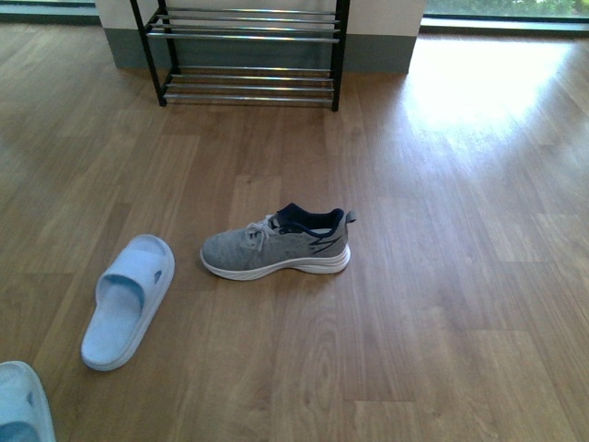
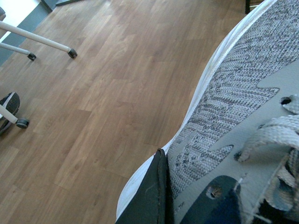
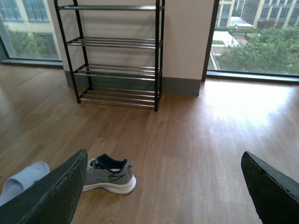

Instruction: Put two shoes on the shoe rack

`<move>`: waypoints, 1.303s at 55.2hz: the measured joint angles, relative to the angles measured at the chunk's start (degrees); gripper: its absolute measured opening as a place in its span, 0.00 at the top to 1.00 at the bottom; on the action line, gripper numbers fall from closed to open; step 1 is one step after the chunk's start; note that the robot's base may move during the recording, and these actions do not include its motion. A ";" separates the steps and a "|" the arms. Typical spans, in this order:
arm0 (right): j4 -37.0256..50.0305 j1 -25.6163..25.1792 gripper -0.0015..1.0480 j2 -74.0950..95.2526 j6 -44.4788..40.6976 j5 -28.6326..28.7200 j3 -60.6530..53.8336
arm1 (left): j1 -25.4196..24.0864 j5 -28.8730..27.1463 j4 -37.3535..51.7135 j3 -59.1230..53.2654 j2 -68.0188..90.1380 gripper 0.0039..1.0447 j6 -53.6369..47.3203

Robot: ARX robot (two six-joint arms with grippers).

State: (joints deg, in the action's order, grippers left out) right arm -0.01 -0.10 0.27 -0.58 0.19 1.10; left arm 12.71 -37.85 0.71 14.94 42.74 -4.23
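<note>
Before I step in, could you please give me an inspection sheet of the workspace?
Surface: wooden floor, sunlit far right.
Job's things: grey sneaker upright on the floor; second sneaker held off the floor; shoe rack by the wall, tiers hold no shoes.
Clutter: light blue slipper left of the grey sneaker; another slipper partly in view.
Grippers: left gripper shut on the second sneaker; right gripper open, empty.
Cables: nothing seen.
Surroundings: windows; white caster legs.
</note>
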 joint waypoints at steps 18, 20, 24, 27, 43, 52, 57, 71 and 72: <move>0.00 0.02 0.09 0.00 0.00 -0.26 0.00 | 0.15 0.59 0.00 0.00 -0.04 0.99 0.02; 0.00 0.02 0.09 0.00 0.00 -0.24 0.00 | 0.15 0.55 0.00 0.00 -0.04 0.99 0.02; 0.00 0.02 0.09 0.00 0.00 -0.24 0.00 | 0.15 0.39 0.00 0.00 -0.04 0.99 0.02; 0.00 0.02 0.09 0.00 0.00 -0.24 0.00 | 0.15 0.33 0.00 0.00 -0.04 0.99 0.02; 0.00 0.02 0.09 0.00 0.00 -0.24 0.00 | 0.15 0.33 0.00 0.00 -0.04 0.99 0.02; 0.00 0.02 0.09 0.00 0.00 -0.22 0.00 | 0.15 0.31 0.00 0.00 -0.04 0.99 0.02; 0.00 0.02 0.09 0.00 0.00 -0.24 0.00 | 0.15 0.31 0.00 0.00 -0.04 0.99 0.02; 0.00 0.02 0.09 0.00 0.00 -0.26 0.00 | 0.20 0.20 0.00 -0.02 -0.04 0.99 0.02; 0.00 0.02 0.09 0.00 0.00 -0.24 0.00 | 0.20 0.20 0.00 -0.02 -0.04 0.99 0.02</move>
State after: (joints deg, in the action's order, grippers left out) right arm -0.01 -0.08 0.27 -0.58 -0.05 1.10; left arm 12.91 -37.65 0.71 14.92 42.70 -4.21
